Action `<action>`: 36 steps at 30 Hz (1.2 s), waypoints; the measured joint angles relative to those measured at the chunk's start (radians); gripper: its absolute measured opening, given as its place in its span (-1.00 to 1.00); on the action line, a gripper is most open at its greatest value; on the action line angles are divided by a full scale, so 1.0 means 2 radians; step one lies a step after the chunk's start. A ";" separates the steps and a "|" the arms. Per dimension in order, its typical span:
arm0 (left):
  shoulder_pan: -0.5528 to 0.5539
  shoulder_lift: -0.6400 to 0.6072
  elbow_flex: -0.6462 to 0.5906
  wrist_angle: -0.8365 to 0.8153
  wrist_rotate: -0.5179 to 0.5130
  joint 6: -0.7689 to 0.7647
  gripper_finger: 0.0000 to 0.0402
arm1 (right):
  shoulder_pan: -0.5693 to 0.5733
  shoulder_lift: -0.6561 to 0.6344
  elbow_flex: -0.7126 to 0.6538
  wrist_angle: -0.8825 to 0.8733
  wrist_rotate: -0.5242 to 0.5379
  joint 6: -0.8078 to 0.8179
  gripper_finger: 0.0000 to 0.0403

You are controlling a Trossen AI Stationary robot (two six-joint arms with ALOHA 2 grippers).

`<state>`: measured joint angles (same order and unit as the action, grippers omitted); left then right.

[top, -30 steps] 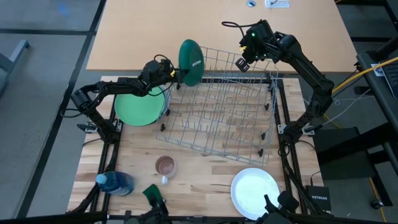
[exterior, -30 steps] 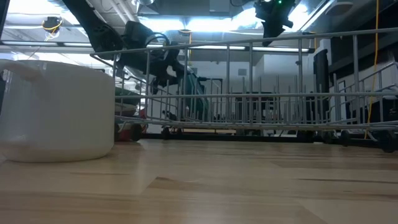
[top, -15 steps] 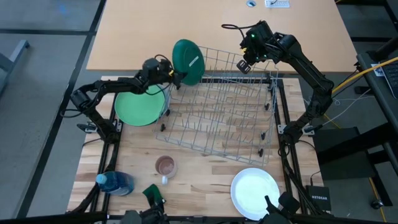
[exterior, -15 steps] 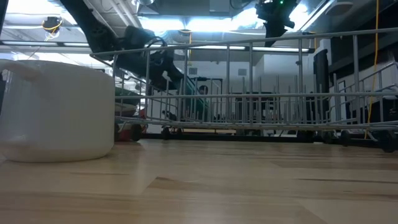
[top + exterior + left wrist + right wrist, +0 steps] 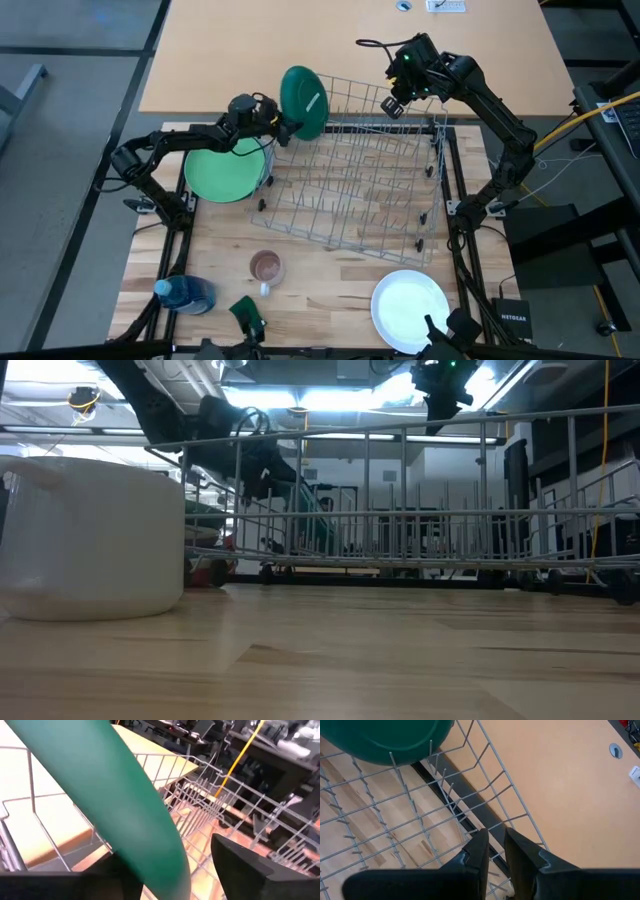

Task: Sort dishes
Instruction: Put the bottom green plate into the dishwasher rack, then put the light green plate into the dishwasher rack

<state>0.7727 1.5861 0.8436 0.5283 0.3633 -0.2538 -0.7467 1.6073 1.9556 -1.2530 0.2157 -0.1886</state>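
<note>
The left gripper (image 5: 281, 127) has opened its jaws halfway, leaving the dark green plate (image 5: 303, 101) leaning in the rack's (image 5: 350, 190) far-left corner, apparently placed; right gripper (image 5: 391, 104) waits, jaws nearly together

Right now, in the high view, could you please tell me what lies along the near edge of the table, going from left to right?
Blue bottle → green sponge → white mug → white plate.
</note>
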 joint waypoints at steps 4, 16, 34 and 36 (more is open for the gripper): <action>-0.004 -0.012 0.000 -0.002 -0.004 0.024 0.15 | 0.000 0.000 0.000 -0.001 0.000 0.000 -0.68; 0.011 -0.078 0.000 -0.157 -0.017 0.074 0.26 | 0.000 0.000 0.000 -0.003 0.000 0.000 -0.68; -0.065 -0.213 0.000 -0.290 -0.017 0.071 0.26 | 0.009 0.000 0.000 -0.140 -0.121 0.014 -0.68; -0.092 -0.219 0.000 -0.289 -0.017 0.072 0.26 | 0.021 0.000 0.000 -0.158 -0.129 0.018 -0.68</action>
<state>0.5883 1.1487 0.8440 -0.0503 0.3290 -0.1107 -0.7041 1.6073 1.9556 -1.5698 -0.0421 -0.1518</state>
